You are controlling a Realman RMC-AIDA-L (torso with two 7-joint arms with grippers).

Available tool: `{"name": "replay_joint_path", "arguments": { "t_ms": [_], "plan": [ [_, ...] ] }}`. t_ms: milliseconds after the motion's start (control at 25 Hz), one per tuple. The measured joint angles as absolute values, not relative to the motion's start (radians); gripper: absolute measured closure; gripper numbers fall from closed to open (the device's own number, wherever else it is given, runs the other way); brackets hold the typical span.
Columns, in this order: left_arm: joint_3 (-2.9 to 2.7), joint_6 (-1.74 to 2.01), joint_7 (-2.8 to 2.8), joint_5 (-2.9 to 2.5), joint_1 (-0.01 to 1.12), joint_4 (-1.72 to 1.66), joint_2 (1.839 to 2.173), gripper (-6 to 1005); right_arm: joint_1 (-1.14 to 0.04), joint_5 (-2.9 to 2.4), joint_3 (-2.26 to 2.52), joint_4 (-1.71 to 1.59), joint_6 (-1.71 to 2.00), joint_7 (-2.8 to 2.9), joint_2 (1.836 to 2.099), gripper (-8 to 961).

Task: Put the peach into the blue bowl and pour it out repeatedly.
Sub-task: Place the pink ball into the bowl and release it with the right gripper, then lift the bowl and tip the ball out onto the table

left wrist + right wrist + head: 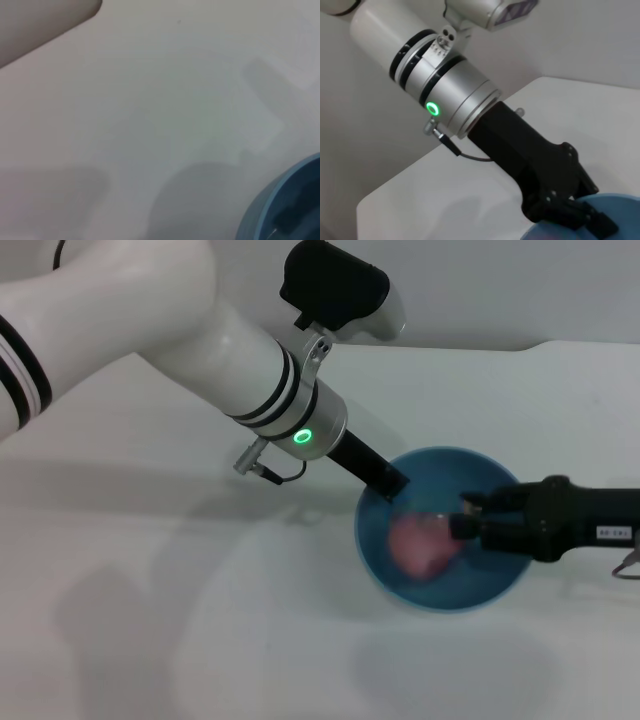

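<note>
- Overhead, the bowl [445, 530] sits on the white table [150, 640], right of centre, upright with its mouth up.
- Peach [422, 545] lies inside the bowl, on the floor of it, slightly toward the near-left side. It shows as a blurred pink patch; no stem or long axis can be made out, so its heading cannot be told.
- Left gripper [392, 483] reaches down from upper left to the bowl's far-left rim. In the right wrist view the black left gripper [570, 212] meets the blue rim [615, 202] and seems clamped on it; one finger [602, 223] lies over the edge.
- Right gripper [465, 518] comes in level from the right, over the bowl's right side, its tip just beside the peach. Its fingers are partly open; cannot tell whether they touch the fruit.
- Right gripper's body covers the bowl's right rim and part of the interior.
- Left wrist view: only a corner of the bowl [260, 215] shows, cut off by the frame; the rest is table, with a pale rounded robot part at the top left.
- Grey wall [500, 290] stands behind the table.
</note>
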State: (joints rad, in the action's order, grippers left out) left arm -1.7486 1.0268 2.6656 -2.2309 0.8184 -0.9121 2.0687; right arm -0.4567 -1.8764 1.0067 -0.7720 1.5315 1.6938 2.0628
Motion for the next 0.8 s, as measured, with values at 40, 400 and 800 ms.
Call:
{"name": "replay_joint_path", "arguments": {
  "t_ms": [40, 400, 800],
  "plan": [
    [-1.749, 1.025, 2.664, -2.231, 0.818, -0.912, 2.069, 999, -0.453, -1.877, 0.986, -0.777, 1.532, 1.694, 2.063, 556],
    [-1.757, 0.906, 2.661, -2.229, 0.794, -0.912, 2.066, 1000, -0.410, -1.860, 0.752, -0.787, 1.560, 1.698, 2.067, 510],
    [-2.013, 0.338, 2.660, -2.224, 0.681, -0.891, 2.070, 999, -0.293, -1.793, 0.383, -0.640, 1.573, 1.820, 2.033, 509]
  ]
}}
